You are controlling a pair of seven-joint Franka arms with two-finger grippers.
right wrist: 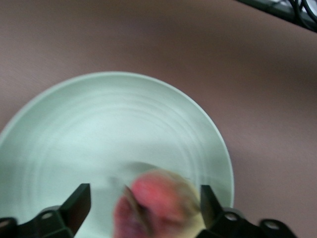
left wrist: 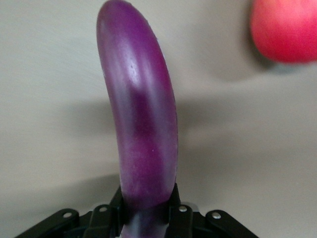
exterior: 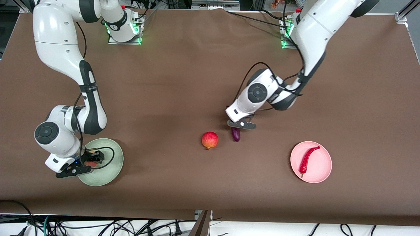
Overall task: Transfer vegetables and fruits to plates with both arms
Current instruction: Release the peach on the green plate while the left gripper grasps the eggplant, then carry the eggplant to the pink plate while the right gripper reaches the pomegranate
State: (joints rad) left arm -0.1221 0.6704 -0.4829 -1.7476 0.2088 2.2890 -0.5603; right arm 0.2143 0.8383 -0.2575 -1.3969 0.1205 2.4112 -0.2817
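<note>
My left gripper (exterior: 241,125) is shut on the purple eggplant (exterior: 235,134), low over the middle of the table; in the left wrist view the fingers (left wrist: 174,210) clamp the eggplant (left wrist: 143,109) near one end. The red-orange pomegranate-like fruit (exterior: 210,140) lies on the table beside it and also shows in the left wrist view (left wrist: 287,29). My right gripper (exterior: 89,161) is open over the mint green plate (exterior: 110,170). The blushed peach (right wrist: 158,206) sits blurred between its spread fingers (right wrist: 79,201), over the plate (right wrist: 99,129). The red chili (exterior: 306,159) lies on the pink plate (exterior: 321,172).
The brown table cover has bare room between the two plates and toward the arm bases. Cables hang along the table edge nearest the front camera (exterior: 147,226).
</note>
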